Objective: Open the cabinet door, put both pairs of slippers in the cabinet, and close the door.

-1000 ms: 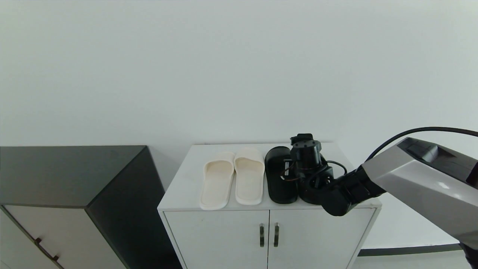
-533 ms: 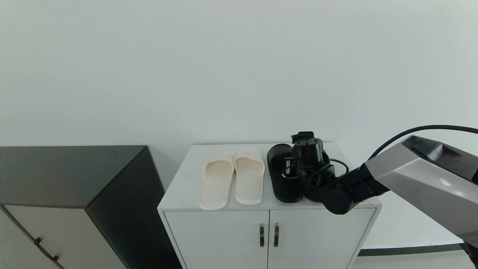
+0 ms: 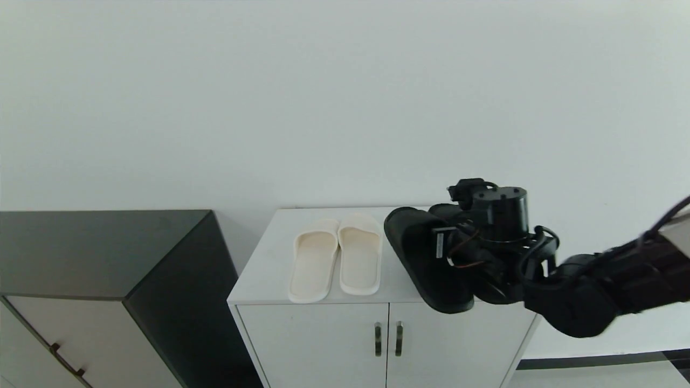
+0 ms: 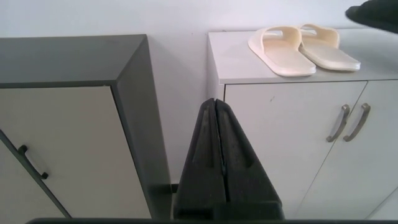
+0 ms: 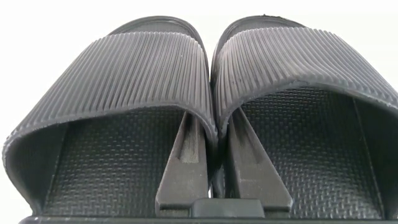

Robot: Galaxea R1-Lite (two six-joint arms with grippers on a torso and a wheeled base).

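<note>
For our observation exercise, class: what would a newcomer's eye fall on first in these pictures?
The pair of black ribbed rubber slippers, clamped together in the right tool, hangs tilted over the right front edge of the white two-door cabinet. A pair of cream rubber slippers lies flat on its top; the doors are shut.

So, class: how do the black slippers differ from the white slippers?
The black slippers are dark; the white slippers pale. The black slippers hang tilted in the right claw, past the front edge of the cabinet; the white slippers lie flat on top. Both are side-by-side pairs of slides.
</note>
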